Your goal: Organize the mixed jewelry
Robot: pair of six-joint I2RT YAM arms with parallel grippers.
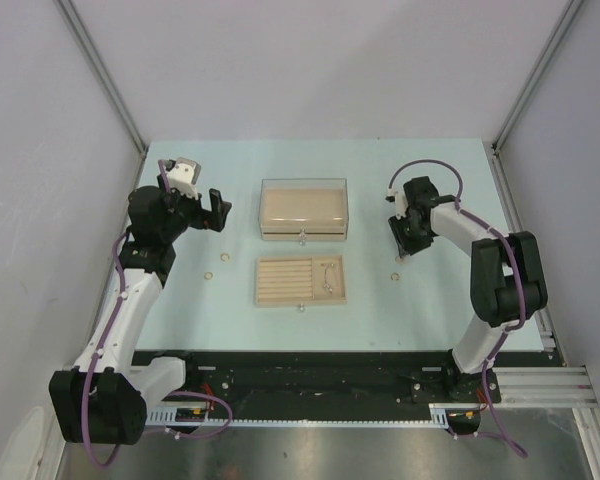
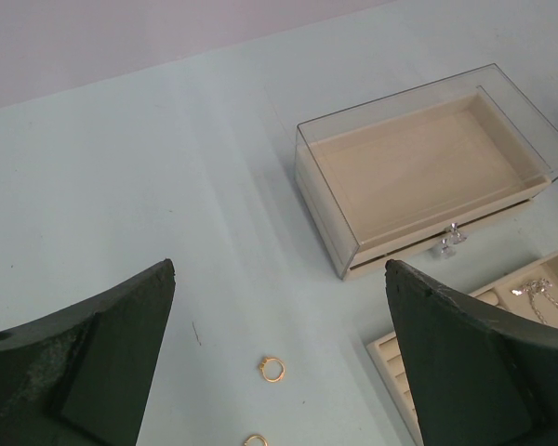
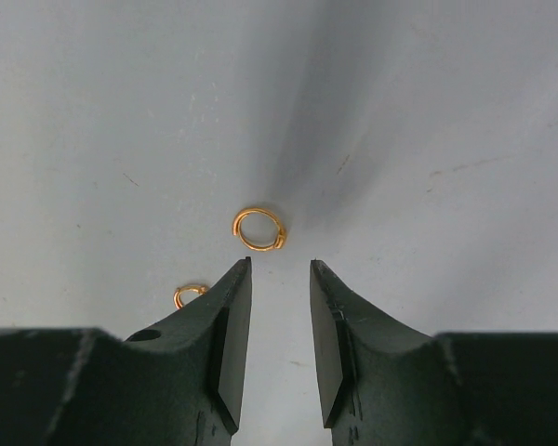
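Observation:
Small gold rings lie loose on the pale blue table. Two of them [image 1: 223, 256] [image 1: 211, 275] sit left of the beige slotted tray [image 1: 280, 282], and also show in the left wrist view [image 2: 272, 369] [image 2: 254, 440]. Two more [image 1: 397, 259] [image 1: 394, 275] lie right of the tray. A thin silvery chain [image 1: 327, 272] lies in the tray [image 2: 389, 357]. My left gripper [image 1: 206, 208] [image 2: 281, 269] is wide open and empty above its two rings. My right gripper [image 1: 401, 248] [image 3: 280, 263] is low over the table, narrowly open and empty, with one ring [image 3: 259, 229] just beyond its tips and another [image 3: 189, 295] beside its left finger.
A beige box with a clear lid [image 1: 303, 208] [image 2: 428, 177] and a small crystal knob [image 2: 451, 238] stands behind the tray. The tray has its own small knob [image 1: 301, 308] at its near edge. Grey walls enclose the table on three sides.

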